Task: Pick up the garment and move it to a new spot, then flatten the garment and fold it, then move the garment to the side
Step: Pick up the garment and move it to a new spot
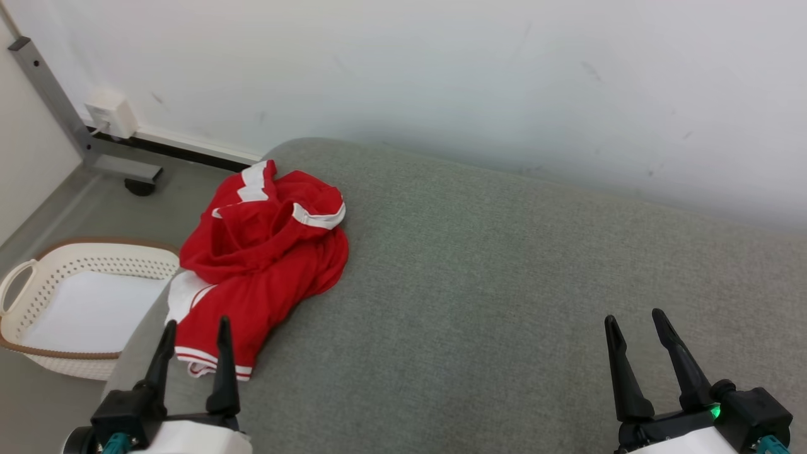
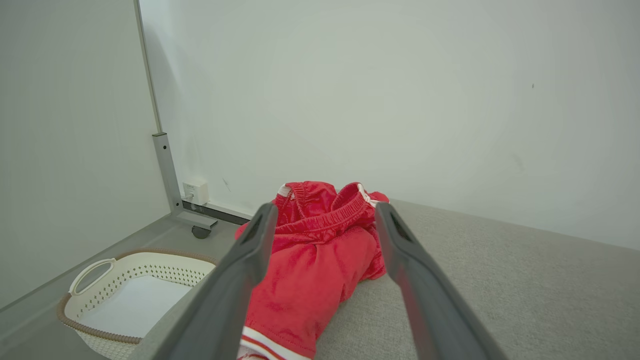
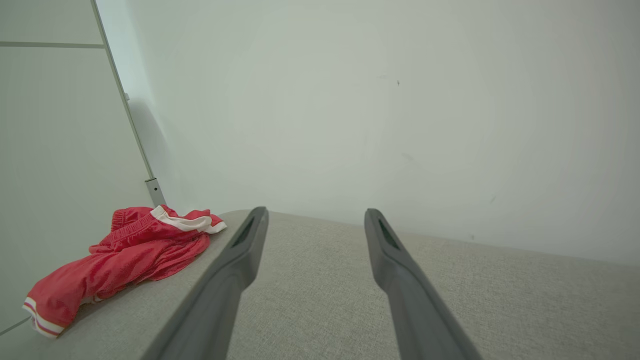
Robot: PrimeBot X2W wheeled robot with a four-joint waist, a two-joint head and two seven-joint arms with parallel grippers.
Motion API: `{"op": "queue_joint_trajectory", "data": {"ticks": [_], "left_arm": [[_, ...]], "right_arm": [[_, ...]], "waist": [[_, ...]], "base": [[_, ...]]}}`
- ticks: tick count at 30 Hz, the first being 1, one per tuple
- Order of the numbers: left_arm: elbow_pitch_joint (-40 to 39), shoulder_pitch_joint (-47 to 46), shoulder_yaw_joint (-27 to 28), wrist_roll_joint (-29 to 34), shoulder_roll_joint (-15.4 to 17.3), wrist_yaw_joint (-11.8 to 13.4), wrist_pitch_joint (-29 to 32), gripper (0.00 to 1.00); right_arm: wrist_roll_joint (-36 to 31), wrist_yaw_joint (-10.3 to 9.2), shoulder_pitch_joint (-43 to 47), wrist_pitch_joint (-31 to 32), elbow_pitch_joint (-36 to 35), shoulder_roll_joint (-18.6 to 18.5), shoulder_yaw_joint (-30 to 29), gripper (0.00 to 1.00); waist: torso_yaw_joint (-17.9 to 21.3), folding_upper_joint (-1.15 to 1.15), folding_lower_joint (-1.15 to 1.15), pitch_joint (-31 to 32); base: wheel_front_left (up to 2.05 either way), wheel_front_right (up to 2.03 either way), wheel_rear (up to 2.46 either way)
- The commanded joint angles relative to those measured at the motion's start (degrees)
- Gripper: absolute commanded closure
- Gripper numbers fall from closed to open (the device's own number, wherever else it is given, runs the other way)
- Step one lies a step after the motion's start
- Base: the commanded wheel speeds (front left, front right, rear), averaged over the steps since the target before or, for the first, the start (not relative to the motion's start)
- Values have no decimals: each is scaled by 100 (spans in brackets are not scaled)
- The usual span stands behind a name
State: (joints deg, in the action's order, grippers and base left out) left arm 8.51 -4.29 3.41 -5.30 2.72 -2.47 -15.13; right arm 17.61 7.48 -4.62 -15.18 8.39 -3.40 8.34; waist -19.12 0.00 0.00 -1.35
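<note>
**At the tabletop's 10 o'clock corner: red garment in a heap, both grippers spread**

On the grey tabletop (image 1: 504,284), the garment (image 1: 265,252) lies crumpled near the rounded corner, at 10 o'clock from the middle of the head view. It is red with white trim. Its waistband end points to 12 o'clock, toward the wall (image 1: 441,75), and a striped hem trails to 6 o'clock along the left edge.

The left gripper (image 1: 197,323) sits at 7 o'clock in the head view, its two fingers spread wide and holding nothing. The tips stand over that striped hem, and its wrist view frames the heap between the fingers. Whether they touch the cloth cannot be told.

The right gripper (image 1: 633,317) is at 5 o'clock, also spread and empty, above bare tabletop and well apart from the garment.

On the floor at 9 o'clock from the garment stands a cream basket (image 1: 63,268) with a white bottom. Beyond it, at 11 o'clock, a grey post (image 1: 50,88) rises by the wall.
</note>
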Motion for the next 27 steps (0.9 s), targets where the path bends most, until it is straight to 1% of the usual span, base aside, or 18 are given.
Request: {"op": "queue_joint_trajectory", "data": {"ticks": [1,8,16,21,27], "left_arm": [[6,55,28,-100,31,25,-4,0],[-6,19,61,-99,31,32,-4,0],[-22,-222,151,-54,34,-49,-4,0],[162,-705,261,-71,127,-146,-4,0],[824,-1637,295,-207,414,-256,111,0]], "right_arm": [[-15,2,-16,4,24,-4,16,0],[9,2,-73,4,41,-28,98,0],[32,2,-189,4,9,-88,175,0],[15,2,-265,4,-52,-153,242,0],[-32,2,-438,4,-162,-184,324,0]], "waist": [[-61,0,0,14],[-90,0,0,-11],[51,0,0,-144],[157,0,0,-291],[428,0,0,-557]], "base": [[0,0,0],[0,0,0],[0,0,0],[0,0,0],[0,0,0]]}}
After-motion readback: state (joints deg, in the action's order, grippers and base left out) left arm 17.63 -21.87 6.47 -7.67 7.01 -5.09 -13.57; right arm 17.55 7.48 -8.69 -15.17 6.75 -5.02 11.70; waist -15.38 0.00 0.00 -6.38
